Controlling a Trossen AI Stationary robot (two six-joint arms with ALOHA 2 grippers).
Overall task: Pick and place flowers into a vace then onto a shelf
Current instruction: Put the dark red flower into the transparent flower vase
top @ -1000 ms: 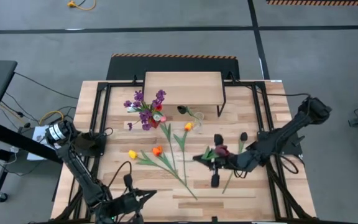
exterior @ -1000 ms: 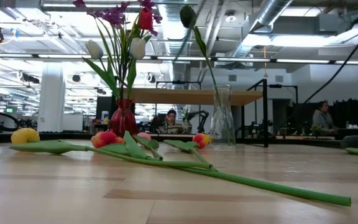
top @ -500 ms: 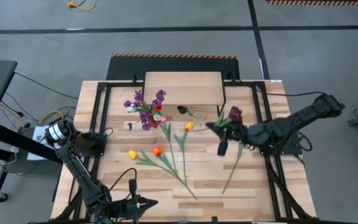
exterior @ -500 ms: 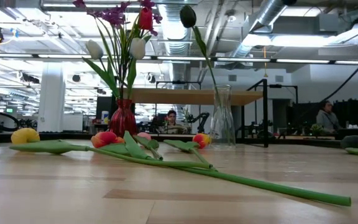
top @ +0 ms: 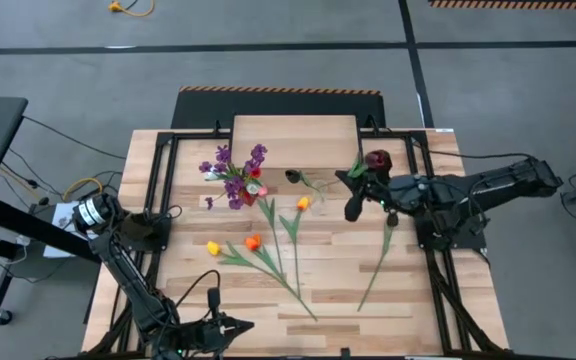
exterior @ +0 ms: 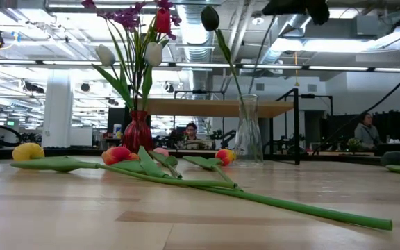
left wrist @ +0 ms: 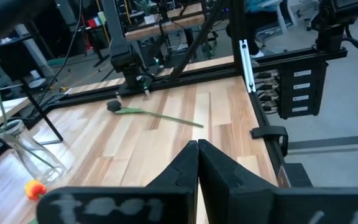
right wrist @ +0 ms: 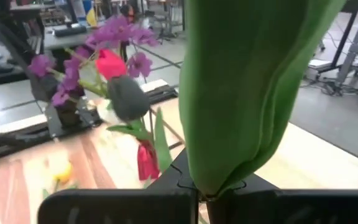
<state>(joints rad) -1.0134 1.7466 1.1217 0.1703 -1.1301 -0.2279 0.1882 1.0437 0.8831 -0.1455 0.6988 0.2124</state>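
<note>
Planks of pale wood make up the tabletop [top: 318,300]. Raised above its far right part, the right gripper [top: 365,193] is clenched on a dark maroon tulip [top: 377,160], stem hanging down. A clear glass vase [exterior: 248,133] stands just to its left, in front of the shelf [top: 294,142], so the right arm is nearer. Left gripper [left wrist: 197,147], clenched and empty, waits at the near left edge.

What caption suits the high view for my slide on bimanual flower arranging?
Right fingers shut on a dark maroon tulip beside the clear vase, near the shelf.
</note>
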